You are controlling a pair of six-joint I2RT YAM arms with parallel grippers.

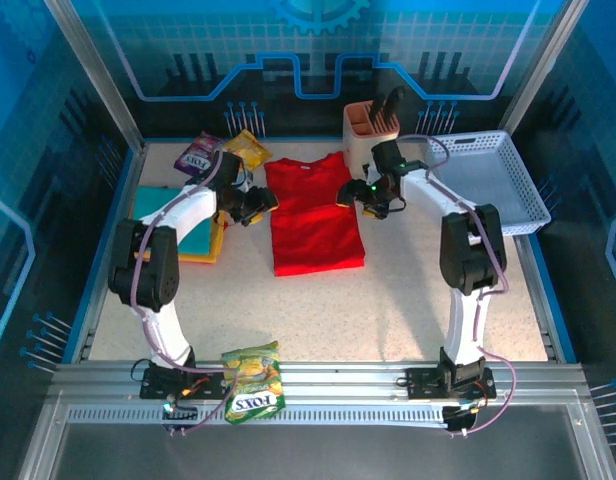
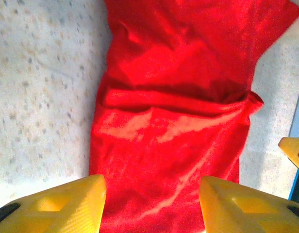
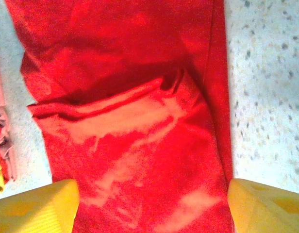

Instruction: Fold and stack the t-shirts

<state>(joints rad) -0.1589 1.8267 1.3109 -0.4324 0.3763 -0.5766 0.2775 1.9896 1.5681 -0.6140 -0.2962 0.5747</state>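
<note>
Both long edges of the red shirt, lying top-to-bottom mid-frame, had an arm equally near: left gripper and right gripper, jaws spread, holding nothing.

The left arm and right arm have white links, black joints, mauve cables; their fingers are yellow wedges.

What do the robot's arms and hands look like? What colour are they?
Both arms, the left arm and the right arm, have white tube sections joined by chunky black joints, with thin purple cables looping alongside. The left hand and right hand each have two blocky yellow fingers.
</note>
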